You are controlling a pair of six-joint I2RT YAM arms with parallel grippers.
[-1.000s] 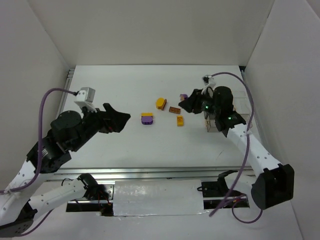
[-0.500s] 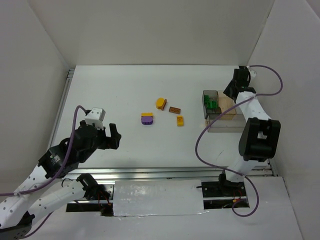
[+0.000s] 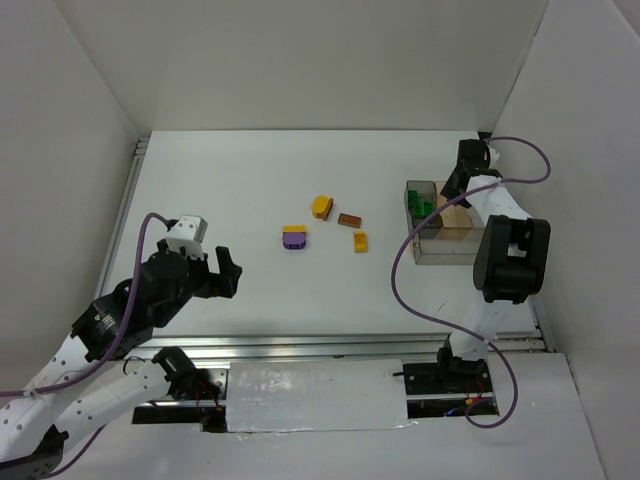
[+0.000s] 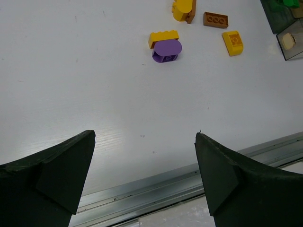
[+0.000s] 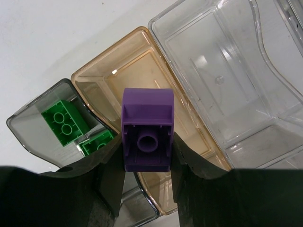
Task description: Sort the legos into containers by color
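Since a second back, the right gripper has swung from mid-table out to the tray, and the left gripper has drawn back toward the near edge.

Right jaws: clamped on a purple brick, underside tube toward the lens, held above the tray and not released.
Directly beneath it: tan compartment, nothing lying in the part I can see.
To one side: grey compartment, holding two green bricks.
Other side: clear compartment, nothing showing in it.

Left jaws: wide apart, holding nothing, hovering over bare table.

Progress, my read: greens are done and one purple is in hand. Left on the table:
- second purple brick, touching a flat yellow brick
- rounded yellow-orange brick
- brown brick
- sloped yellow brick

Roughly a third through. I can't tell which compartment is meant for purple; tan looks the likely drop from where the brick hangs.
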